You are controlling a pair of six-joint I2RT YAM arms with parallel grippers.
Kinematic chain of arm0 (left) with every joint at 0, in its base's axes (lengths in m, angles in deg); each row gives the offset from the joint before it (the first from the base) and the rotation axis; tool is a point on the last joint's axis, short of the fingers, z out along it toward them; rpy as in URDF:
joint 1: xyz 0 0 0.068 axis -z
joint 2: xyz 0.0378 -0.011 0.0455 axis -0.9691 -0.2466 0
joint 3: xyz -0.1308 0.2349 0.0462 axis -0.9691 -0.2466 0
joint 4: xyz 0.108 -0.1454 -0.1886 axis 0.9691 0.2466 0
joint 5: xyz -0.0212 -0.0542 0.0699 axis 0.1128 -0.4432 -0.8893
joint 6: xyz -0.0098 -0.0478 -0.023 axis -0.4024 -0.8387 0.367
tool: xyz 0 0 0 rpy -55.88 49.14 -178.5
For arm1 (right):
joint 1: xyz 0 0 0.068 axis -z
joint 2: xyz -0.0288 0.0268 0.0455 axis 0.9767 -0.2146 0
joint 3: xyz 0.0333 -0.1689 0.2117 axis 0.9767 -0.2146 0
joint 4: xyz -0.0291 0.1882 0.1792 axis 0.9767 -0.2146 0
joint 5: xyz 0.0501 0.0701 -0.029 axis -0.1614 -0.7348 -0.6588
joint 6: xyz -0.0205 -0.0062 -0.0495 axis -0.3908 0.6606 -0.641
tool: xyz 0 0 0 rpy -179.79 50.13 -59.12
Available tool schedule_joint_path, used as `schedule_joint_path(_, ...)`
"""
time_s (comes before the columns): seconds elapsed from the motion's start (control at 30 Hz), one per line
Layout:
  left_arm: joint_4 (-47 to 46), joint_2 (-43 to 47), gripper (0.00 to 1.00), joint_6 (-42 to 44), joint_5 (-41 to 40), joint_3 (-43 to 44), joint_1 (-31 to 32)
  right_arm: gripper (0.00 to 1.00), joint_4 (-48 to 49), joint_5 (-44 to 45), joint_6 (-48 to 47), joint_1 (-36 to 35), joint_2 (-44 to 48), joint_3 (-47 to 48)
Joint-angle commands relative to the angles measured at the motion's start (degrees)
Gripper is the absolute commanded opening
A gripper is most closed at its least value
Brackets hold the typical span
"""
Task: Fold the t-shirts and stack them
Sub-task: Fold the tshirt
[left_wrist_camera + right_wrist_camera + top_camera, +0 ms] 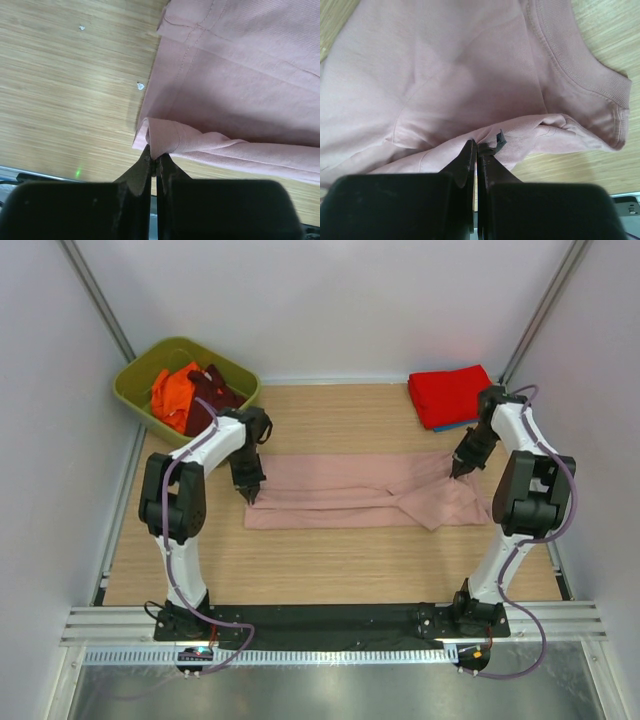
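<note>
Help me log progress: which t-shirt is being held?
The dusty-pink t-shirt, spread on the table, left gripper and right gripper shut on its ends. The red one lies folded far right; orange one and maroon one sit in the green bin.

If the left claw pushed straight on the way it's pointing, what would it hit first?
The left gripper pinches the pink t-shirt; straight on, it would probably press that cloth onto the wooden table.

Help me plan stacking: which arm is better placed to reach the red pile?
Right, likely: right fingers pinch the pink shirt at its collar end near the red pile; left fingers hold the hem end, farther off.
</note>
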State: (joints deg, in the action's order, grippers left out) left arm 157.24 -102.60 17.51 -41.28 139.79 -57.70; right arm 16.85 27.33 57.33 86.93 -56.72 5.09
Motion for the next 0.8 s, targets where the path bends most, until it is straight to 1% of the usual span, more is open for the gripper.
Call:
schedule_joint_path(0.0, 0.50, -1.22, 0.00, 1.14, -1.24, 2.01, -3.34, 0.01, 1.13, 0.01, 0.00, -0.09, -0.37, 3.27)
schedule_joint_path(0.4, -0.29, -3.59, 0.00, 0.97, 0.25, 2.28, -3.87, 0.01, 1.39, -0.08, 0.09, -0.09, -4.06, 6.09)
schedule_joint_path(0.5, -0.55, -4.03, 0.03, 1.05, 0.69, 2.19, -3.87, 0.02, 1.65, -0.17, 0.17, -0.09, -4.68, 6.18)
schedule_joint_path(0.57, -0.64, -4.21, 0.07, 1.06, 1.04, 2.19, -3.87, 0.06, 1.48, -0.25, 0.26, -0.09, -5.12, 6.44)
schedule_joint_path(0.6, -0.64, -4.21, 0.10, 1.06, 1.04, 2.19, -3.87, 0.11, 1.39, -0.08, 0.26, -0.09, -5.38, 6.62)
schedule_joint_path(0.63, -0.64, -4.04, 0.20, 0.97, 0.69, 2.28, -3.96, 0.16, 1.30, 0.01, 0.09, -0.09, -5.56, 6.79)
schedule_joint_path(0.67, -0.64, -3.69, 0.24, 1.05, 0.34, 2.36, -3.96, 0.21, 1.04, 0.45, -0.26, -0.09, -5.65, 7.40)
schedule_joint_path(0.7, -0.55, -2.73, 0.27, 1.14, 0.08, 2.45, -3.87, 0.35, 0.78, 0.80, -0.44, -0.09, -5.73, 7.76)
schedule_joint_path(0.73, -0.47, -1.93, 0.33, 1.14, -0.27, 2.54, -3.87, 0.41, 0.51, 1.32, -0.70, -0.09, -5.74, 8.89)
schedule_joint_path(0.77, -0.46, -1.06, 0.36, 1.14, -0.71, 2.80, -3.87, 0.46, -0.53, 2.81, -1.49, -0.18, -5.65, 9.60)
